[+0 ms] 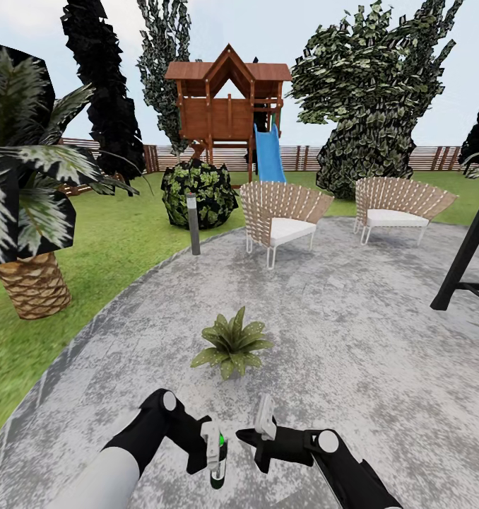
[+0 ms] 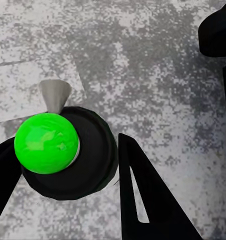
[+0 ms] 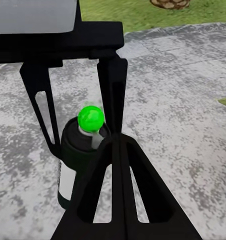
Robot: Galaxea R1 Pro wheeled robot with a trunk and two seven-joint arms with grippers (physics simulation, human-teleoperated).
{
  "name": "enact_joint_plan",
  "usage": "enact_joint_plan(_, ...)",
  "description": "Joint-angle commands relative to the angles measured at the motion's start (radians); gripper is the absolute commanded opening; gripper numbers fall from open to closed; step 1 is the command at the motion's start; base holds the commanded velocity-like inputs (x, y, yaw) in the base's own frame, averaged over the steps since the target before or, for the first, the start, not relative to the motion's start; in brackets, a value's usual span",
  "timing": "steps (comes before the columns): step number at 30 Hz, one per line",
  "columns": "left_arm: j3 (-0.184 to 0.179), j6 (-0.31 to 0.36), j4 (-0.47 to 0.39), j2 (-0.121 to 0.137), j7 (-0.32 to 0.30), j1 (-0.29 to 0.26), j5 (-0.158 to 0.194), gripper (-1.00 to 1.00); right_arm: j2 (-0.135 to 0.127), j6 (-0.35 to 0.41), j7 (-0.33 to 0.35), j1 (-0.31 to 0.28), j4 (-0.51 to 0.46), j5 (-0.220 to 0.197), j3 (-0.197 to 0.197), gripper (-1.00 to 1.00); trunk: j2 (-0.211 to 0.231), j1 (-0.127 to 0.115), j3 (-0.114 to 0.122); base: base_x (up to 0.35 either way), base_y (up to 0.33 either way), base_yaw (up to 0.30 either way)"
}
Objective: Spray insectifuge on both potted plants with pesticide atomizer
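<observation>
While I look down over both arms from the head camera, I have the left claw (image 1: 213,445) closed around the pesticide atomizer (image 1: 218,459), which stands upright between its fingers low in the view, above the grey stone patio (image 1: 352,339); the left wrist camera looks straight down on the pesticide atomizer's bright green cap (image 2: 45,142) and grey nozzle (image 2: 55,95), with one black finger (image 2: 148,195) on each side of the dark body; the right wrist camera sees the same bottle (image 3: 78,160) from the side, white band showing, pinched between the left claw's fingers (image 3: 113,90). My right claw (image 1: 264,424) sits just beside the pesticide atomizer, holding nothing; I cannot tell how wide it stands. One potted plant (image 1: 232,345) sits on the patio just ahead of both claws, apart from them. Farther off stand two wicker chairs (image 1: 282,219), a short grey lamp post (image 1: 193,223) at the patio's edge, a round bush (image 1: 198,193) and a palm (image 1: 29,212) on the lawn (image 1: 119,233), a wooden playhouse (image 1: 229,106) with a blue slide (image 1: 269,152), and the slat fence (image 1: 409,158) behind.
</observation>
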Motion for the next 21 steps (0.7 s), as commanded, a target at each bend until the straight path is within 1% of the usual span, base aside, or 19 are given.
enact_joint_plan(1,0.003,-0.010,-0.001,-0.004,-0.002,0.000,-0.007,-1.00,0.000,-0.006,0.000,0.000,-0.001,0.009,-0.001,-1.00,0.000,0.000,-0.001,0.000,0.000,0.000)
enact_joint_plan(4,0.004,-0.010,-0.001,-0.008,0.000,0.000,-0.005,-1.00,-0.001,-0.006,0.000,0.000,-0.001,0.009,-0.002,-1.00,0.000,0.000,-0.001,0.000,0.000,0.000)
enact_joint_plan(5,0.003,-0.010,-0.001,-0.009,-0.001,0.000,0.006,-1.00,-0.001,-0.006,0.000,0.000,-0.001,0.009,-0.002,-1.00,0.000,0.000,-0.001,0.000,0.000,0.000)
enact_joint_plan(7,0.002,-0.011,-0.001,-0.010,-0.001,-0.001,0.043,-1.00,-0.001,-0.006,0.000,0.000,-0.001,0.009,-0.002,-1.00,0.000,0.000,-0.001,0.000,0.000,0.000)
enact_joint_plan(8,0.001,-0.012,-0.001,-0.010,-0.002,-0.002,0.053,-1.00,-0.001,-0.006,-0.001,0.000,-0.001,0.009,-0.002,-1.00,0.000,0.000,-0.001,0.000,0.000,0.000)
enact_joint_plan(10,0.001,-0.012,-0.001,-0.010,-0.002,-0.002,0.060,-1.00,-0.001,-0.006,-0.001,0.000,-0.001,0.009,-0.002,-1.00,0.000,0.000,-0.001,0.000,0.000,0.000)
enact_joint_plan(21,0.001,-0.009,-0.001,-0.012,0.007,-0.002,0.065,-1.00,-0.001,-0.006,-0.002,0.000,-0.001,0.008,-0.002,-1.00,0.000,0.000,-0.001,0.000,0.000,0.000)
